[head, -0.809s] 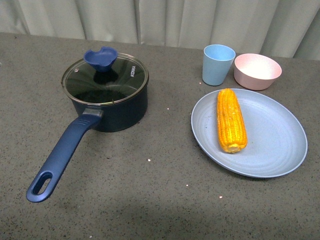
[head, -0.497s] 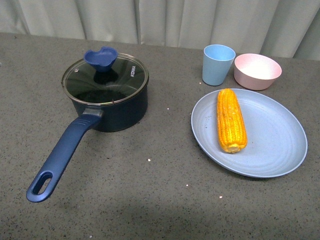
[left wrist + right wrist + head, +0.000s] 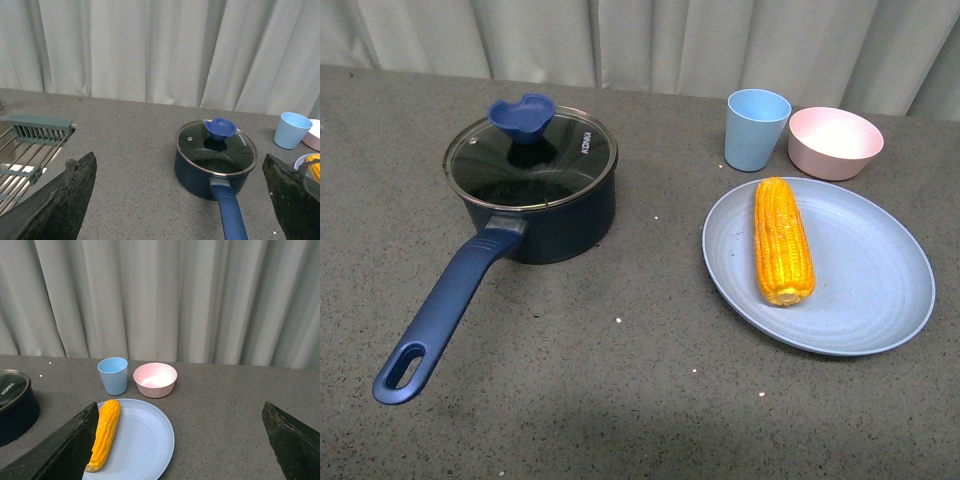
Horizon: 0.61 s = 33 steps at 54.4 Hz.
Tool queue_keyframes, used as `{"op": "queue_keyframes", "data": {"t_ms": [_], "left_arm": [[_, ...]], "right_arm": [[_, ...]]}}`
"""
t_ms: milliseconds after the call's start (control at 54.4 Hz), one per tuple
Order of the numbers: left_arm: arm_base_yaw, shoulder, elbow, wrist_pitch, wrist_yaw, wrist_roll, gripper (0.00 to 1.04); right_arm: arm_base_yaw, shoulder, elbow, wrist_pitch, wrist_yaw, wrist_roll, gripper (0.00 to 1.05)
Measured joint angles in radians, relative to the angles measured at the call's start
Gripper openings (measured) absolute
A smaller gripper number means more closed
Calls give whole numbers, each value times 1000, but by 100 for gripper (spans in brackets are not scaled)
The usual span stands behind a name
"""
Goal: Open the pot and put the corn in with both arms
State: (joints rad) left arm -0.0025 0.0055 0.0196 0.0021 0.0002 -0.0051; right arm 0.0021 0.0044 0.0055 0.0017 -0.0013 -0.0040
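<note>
On the table (image 3: pixel 620 390): pot lidded, corn on plate

At left the pot (image 3: pixel 545 218) stands with its glass lid (image 3: pixel 535 170) on, handle (image 3: pixel 445 310) pointing toward the near left. To its right the corn (image 3: pixel 783 240) lies on a blue plate (image 3: pixel 880 290), with a cup (image 3: pixel 756 128) and pink bowl (image 3: pixel 835 142) just behind. Left gripper (image 3: pixel 178 155) and right gripper (image 3: pixel 180 404) each have fingers spread wide apart, the left facing the pot, the right facing the corn.
</note>
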Motion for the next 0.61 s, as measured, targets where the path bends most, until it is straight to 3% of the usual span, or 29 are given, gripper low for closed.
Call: {"op": "queue_keyframes", "data": {"t_ms": [607], "left_arm": [[0,0,0,0,0,0,98]], "right_arm": [[0,0,0,0,0,0,96]]}}
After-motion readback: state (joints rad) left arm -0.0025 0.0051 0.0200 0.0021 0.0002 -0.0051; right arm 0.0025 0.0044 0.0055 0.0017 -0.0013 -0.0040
